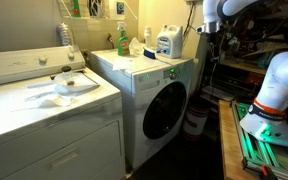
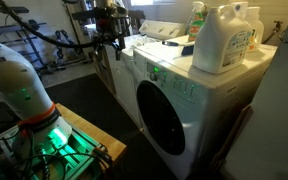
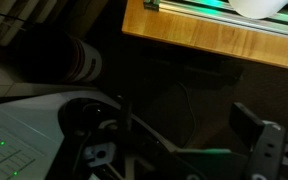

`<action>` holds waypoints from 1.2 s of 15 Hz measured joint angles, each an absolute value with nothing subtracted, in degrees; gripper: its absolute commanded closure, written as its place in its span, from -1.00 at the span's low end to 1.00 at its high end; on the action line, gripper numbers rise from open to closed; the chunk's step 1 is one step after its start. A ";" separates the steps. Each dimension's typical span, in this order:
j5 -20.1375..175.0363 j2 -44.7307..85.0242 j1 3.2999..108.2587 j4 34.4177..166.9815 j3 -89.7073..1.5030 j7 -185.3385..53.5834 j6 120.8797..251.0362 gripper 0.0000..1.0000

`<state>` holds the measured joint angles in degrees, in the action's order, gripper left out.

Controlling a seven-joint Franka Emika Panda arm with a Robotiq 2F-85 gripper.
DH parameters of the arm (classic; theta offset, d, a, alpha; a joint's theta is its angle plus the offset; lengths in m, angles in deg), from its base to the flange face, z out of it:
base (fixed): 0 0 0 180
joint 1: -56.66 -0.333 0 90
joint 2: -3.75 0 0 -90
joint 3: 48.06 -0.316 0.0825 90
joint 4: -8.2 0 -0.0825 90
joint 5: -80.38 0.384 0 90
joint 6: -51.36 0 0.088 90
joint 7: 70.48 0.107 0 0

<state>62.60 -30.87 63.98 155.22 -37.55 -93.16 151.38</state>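
My gripper (image 1: 206, 33) hangs in the air beside the far side of a white front-load washer (image 1: 159, 105), level with its top, and touches nothing. It also shows in an exterior view (image 2: 109, 42) beyond the washer's corner (image 2: 174, 100). In the dark wrist view the gripper (image 3: 184, 128) has its fingers spread wide with nothing between them. It is above the dark floor, with the washer's front control panel (image 3: 19, 140) at the lower left. A white detergent jug (image 1: 165, 42) stands on the washer, nearest my gripper.
A green bottle (image 1: 122, 40) and a small blue object (image 1: 170, 71) are on the washer. A second white machine (image 1: 44, 120) carries a white cloth (image 1: 69, 86). The robot base stands on a wooden platform (image 3: 214, 42) with green lights (image 1: 274, 150). Cluttered shelves (image 1: 249, 50) stand behind.
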 measured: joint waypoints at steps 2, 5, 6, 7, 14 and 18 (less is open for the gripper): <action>65.62 -30.18 62.54 155.61 -37.69 -92.92 151.38 -1.00; 69.40 -28.05 61.20 156.65 -38.28 -88.94 154.01 -0.50; 70.08 -27.16 61.18 157.29 -38.59 -86.62 156.38 -0.48; 70.37 -26.25 61.19 157.91 -38.87 -84.31 158.83 -0.36; 68.55 -19.97 63.71 165.07 -43.10 -64.63 187.68 0.75; 61.21 -16.13 68.45 166.60 -47.67 -54.73 202.69 0.87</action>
<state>61.21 -16.13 68.45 166.60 -47.67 -54.73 202.69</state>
